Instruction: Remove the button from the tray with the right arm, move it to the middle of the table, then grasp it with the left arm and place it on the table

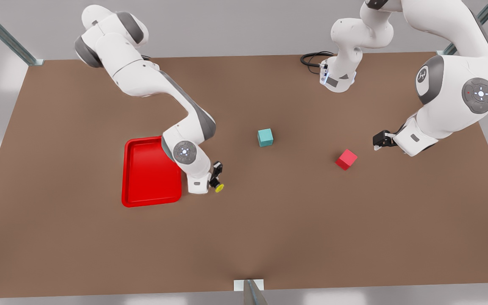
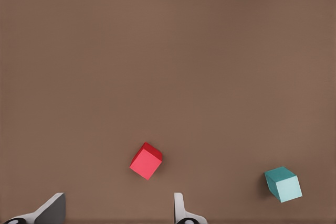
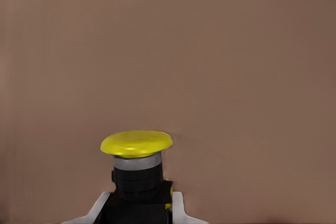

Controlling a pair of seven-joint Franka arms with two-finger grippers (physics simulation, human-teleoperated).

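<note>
Pinching the button (image 3: pixel 136 156) in its jaws just outside the tray (image 1: pixel 142 199), the right gripper (image 1: pixel 217 180) is carrying it toward bench (image 1: pixel 269 237) centre at 2 o'clock, while the left gripper (image 1: pixel 380 140), jaws spread, is near the red cube.

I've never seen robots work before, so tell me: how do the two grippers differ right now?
The right gripper is shut on the button, just beside the tray; the left gripper is open and holds nothing. The right gripper hangs low by the table; the left gripper waits near the red cube, off the front view's right. Both are black, two-fingered, on white arms.
</note>
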